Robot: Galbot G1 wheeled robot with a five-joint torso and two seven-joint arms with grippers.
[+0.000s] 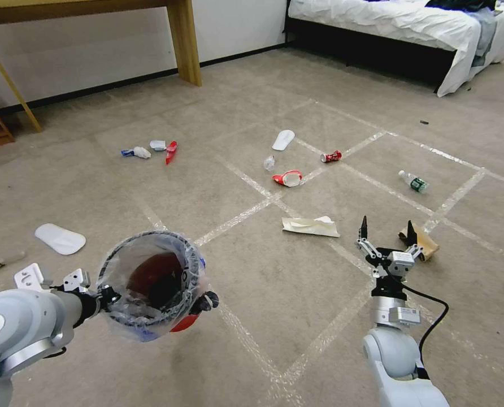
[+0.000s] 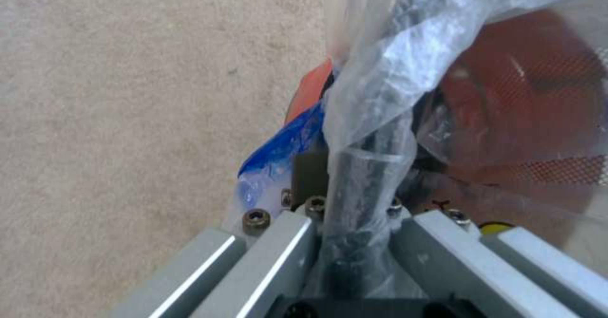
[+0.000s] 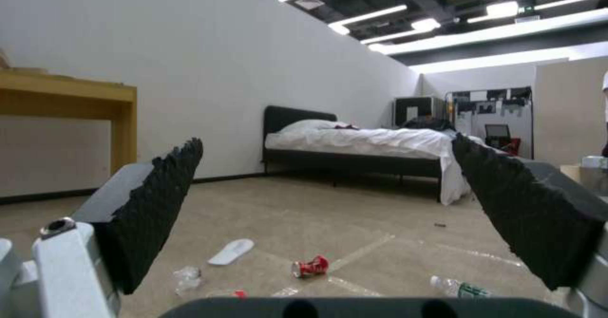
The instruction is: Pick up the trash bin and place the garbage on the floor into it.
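From the head camera I see my left gripper point(image 1: 150, 297) pinching the rim of the trash bin point(image 1: 150, 280), held above the floor point(image 1: 274, 282); my right gripper point(image 1: 386, 229) is spread near the brown paper bag point(image 1: 424, 242). The left wrist camera shows the bin's plastic bag point(image 2: 393, 61) between the fingers; the right wrist camera shows a crushed red can point(image 3: 310, 266) beyond the apart fingers point(image 3: 158, 204).

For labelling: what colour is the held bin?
Red trash bin, clear bag liner; head view shows it best.

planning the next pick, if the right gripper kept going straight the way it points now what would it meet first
Probably nothing close. The right gripper is open and points level across the floor, above the litter. In the right wrist view the crushed red can and clear bottle lie below its line; the bed stands farthest ahead, though depth is unclear.
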